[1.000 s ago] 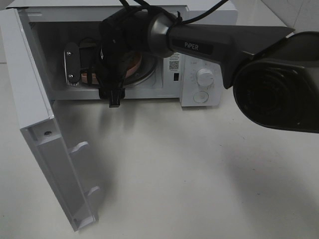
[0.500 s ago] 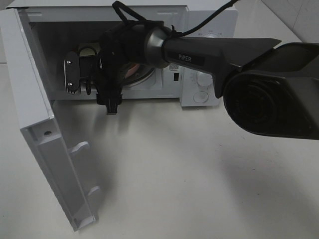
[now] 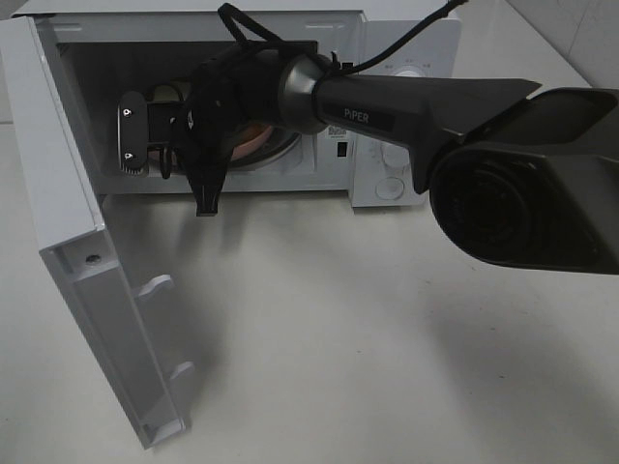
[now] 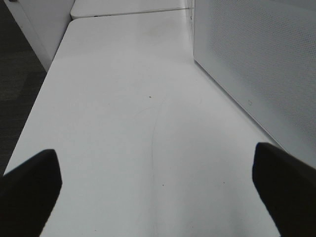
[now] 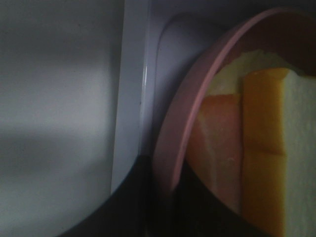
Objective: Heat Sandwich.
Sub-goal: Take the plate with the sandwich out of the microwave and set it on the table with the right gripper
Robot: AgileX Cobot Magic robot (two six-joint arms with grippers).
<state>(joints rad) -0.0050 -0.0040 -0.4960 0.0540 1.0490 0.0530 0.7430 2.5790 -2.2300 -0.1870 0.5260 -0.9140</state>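
Two things have shifted in the last second. Seen from above, the right arm (image 3: 416,101) has slid slightly toward the left of the frame across the mouth of the microwave (image 3: 360,184). Its wrist has also rolled, so the silver camera block (image 3: 133,135) now shows more of its face.

In the close view, the right claw (image 5: 165,210) looks narrow. Its dark fingers lie on either side of the rim of the pink plate (image 5: 173,123), so I take it to be pinching that rim, though the tips are lost in shadow. The sandwich (image 5: 261,148) lies on that plate inside the oven cavity. From above, the cavity is in the upper middle of the frame, where only a sliver of pink shows behind the wrist.

This reads as a fresh hold on the plate, but whether to seat it or to shift it cannot be told. Heating has not begun: the door (image 3: 77,261) hangs wide open at the left of the frame.

The left claw (image 4: 155,185) is spread wide over the white table (image 4: 123,123), holding nothing, near a perforated white panel (image 4: 247,49).

The arm itself fills the opening and would have to come out before the door could swing shut. It also covers part of the knobs (image 3: 392,155) at the right.
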